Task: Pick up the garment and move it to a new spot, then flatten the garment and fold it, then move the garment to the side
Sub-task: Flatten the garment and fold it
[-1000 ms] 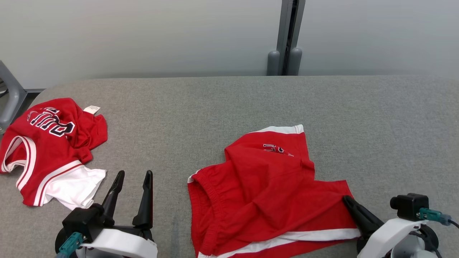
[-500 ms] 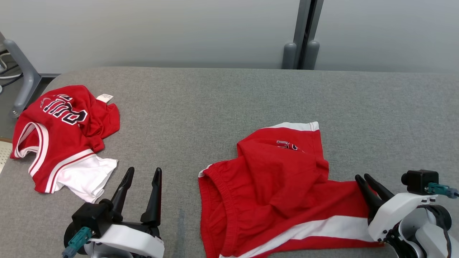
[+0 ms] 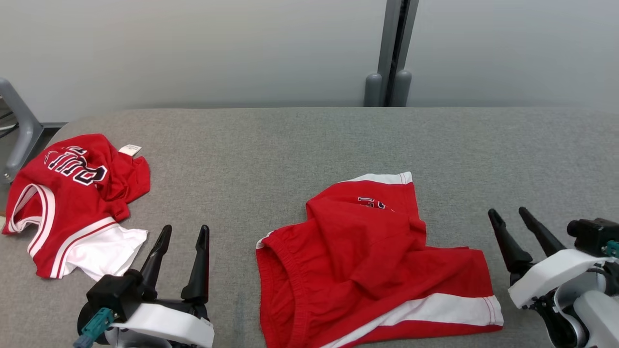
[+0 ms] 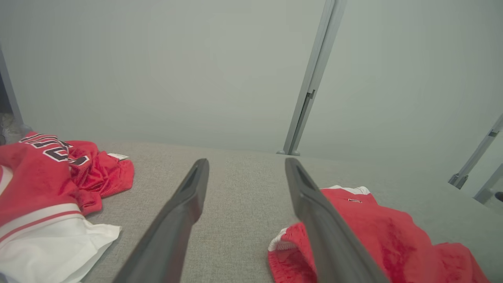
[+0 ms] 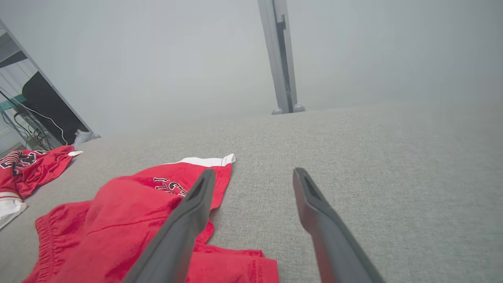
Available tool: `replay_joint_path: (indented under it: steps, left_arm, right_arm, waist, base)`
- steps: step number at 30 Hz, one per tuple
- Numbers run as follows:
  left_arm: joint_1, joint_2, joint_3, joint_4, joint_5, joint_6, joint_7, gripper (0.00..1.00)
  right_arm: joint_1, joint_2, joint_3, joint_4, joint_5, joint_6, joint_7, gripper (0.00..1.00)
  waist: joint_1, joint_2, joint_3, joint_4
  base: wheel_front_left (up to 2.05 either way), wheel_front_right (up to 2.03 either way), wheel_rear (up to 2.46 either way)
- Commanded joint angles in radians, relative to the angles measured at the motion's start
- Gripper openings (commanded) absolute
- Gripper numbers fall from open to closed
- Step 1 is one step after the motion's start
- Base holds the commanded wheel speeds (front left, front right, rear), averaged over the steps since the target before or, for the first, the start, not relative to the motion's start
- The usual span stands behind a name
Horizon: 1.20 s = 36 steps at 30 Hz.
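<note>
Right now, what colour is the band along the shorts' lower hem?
White band on the red shorts; head view shows it best.

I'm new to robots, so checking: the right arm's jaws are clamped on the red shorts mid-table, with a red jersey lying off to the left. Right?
Not quite: the head view shows the right arm's jaws open, gripping nothing, beside the red shorts. The shorts do lie mid-table, the red jersey to their left.

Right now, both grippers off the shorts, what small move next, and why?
Probably bring the open left gripper to the shorts' waistband corner beside it: the shorts lie crumpled, one leg folded over the other. The right gripper stands open, clear of them.
</note>
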State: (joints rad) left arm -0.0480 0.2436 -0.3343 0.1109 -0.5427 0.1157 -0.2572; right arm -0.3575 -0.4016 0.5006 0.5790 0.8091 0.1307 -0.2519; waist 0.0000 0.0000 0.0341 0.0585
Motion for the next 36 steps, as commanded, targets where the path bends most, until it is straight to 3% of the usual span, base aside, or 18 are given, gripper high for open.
replay_joint_path:
  steps: [1,3,10,16,23,36]
  left_arm:
    - [0.005,0.008,0.014,-0.008,0.005,0.005,-0.006,1.00]
    - [0.009,0.008,0.021,-0.013,0.006,0.006,-0.006,1.00]
    - [0.023,-0.003,0.103,-0.057,0.036,0.019,-0.009,1.00]
    - [0.047,-0.028,0.180,-0.107,0.086,0.018,-0.009,1.00]
    - [0.085,-0.070,0.219,-0.095,0.162,-0.021,-0.009,1.00]
    - [0.094,-0.142,0.238,-0.019,0.232,-0.080,-0.010,1.00]
  right_arm:
    - [0.020,0.004,-0.025,-0.023,-0.020,0.000,-0.010,1.00]
    - [0.023,0.012,-0.057,-0.049,-0.035,0.000,-0.012,1.00]
    - [0.150,0.111,-0.306,-0.330,-0.218,0.000,-0.012,1.00]
    - [0.259,0.179,-0.391,-0.493,-0.326,0.000,-0.012,1.00]
    - [0.344,0.188,-0.410,-0.459,-0.389,0.000,-0.013,1.00]
    - [0.328,0.197,-0.393,-0.434,-0.431,0.000,-0.013,1.00]
  waist:
    - [0.0000,0.0000,-0.012,-0.015]
    - [0.0000,0.0000,-0.017,-0.021]
    - [0.0000,0.0000,-0.051,-0.042]
    - [0.0000,0.0000,-0.053,-0.051]
    - [0.0000,0.0000,-0.052,-0.052]
    - [0.0000,0.0000,-0.056,-0.052]
  base:
    - [0.00,0.00,0.00]
    - [0.00,0.00,0.00]
    - [0.00,0.00,0.00]
    - [0.00,0.00,0.00]
    - [0.00,0.00,0.00]
    - [0.00,0.00,0.00]
